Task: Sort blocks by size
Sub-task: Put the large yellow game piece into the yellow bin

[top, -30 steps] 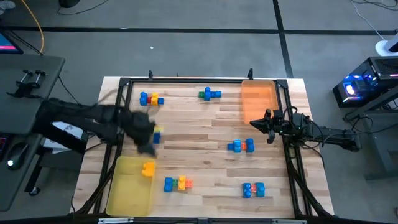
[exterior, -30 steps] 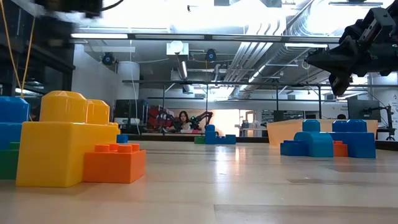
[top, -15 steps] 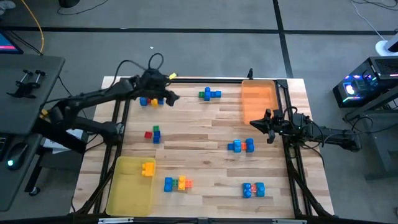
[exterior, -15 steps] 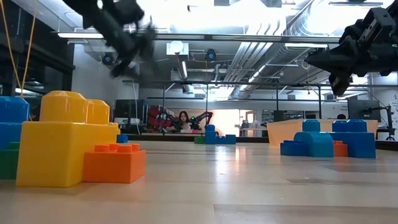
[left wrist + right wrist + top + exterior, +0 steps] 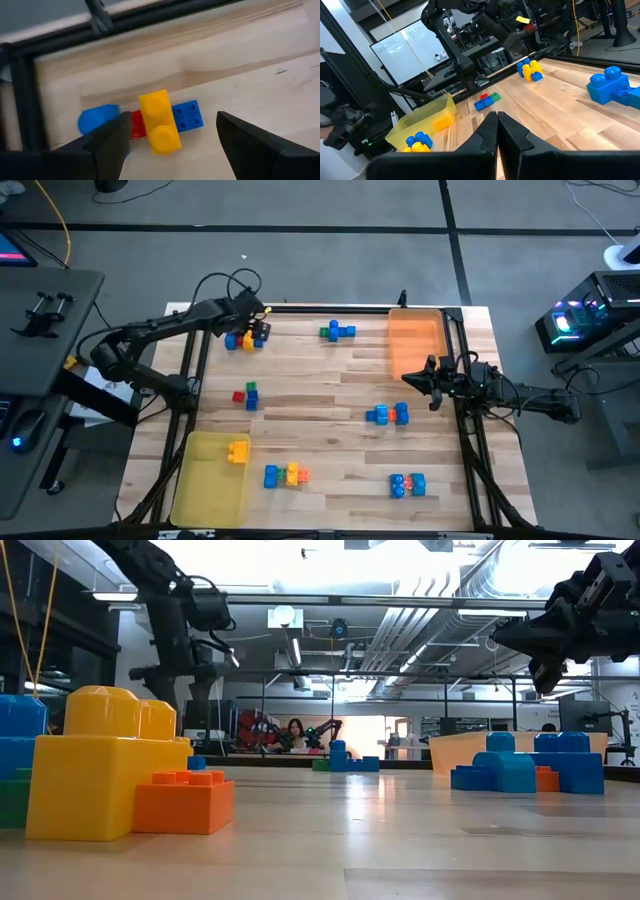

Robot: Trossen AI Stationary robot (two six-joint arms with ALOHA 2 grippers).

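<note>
My left gripper (image 5: 257, 331) hangs open, pointing down, just above a joined cluster of blocks (image 5: 243, 340) at the table's far left. In the left wrist view this cluster (image 5: 150, 122) is a yellow brick lying across a row made of a rounded blue brick, a red piece and a studded blue piece, flat on the wood, and my fingers stand apart on either side of it. My right gripper (image 5: 408, 377) waits shut at the table's right side, beside the orange tray (image 5: 415, 345). One yellow block (image 5: 238, 451) lies in the yellow tray (image 5: 205, 480).
Other block clusters lie on the wood: green and blue (image 5: 337, 331) at the far middle, red, green and blue (image 5: 246, 395) at the left, blue (image 5: 387, 415) at the right, blue-yellow-orange (image 5: 286, 475) and blue-orange (image 5: 407, 485) near the front. A black frame rail (image 5: 30, 85) runs close behind the far-left cluster.
My left gripper has swung from the table's left middle, near the yellow tray, toward the far edge. It has turned and tipped down over the far-left cluster, staying open. No block has moved.
</note>
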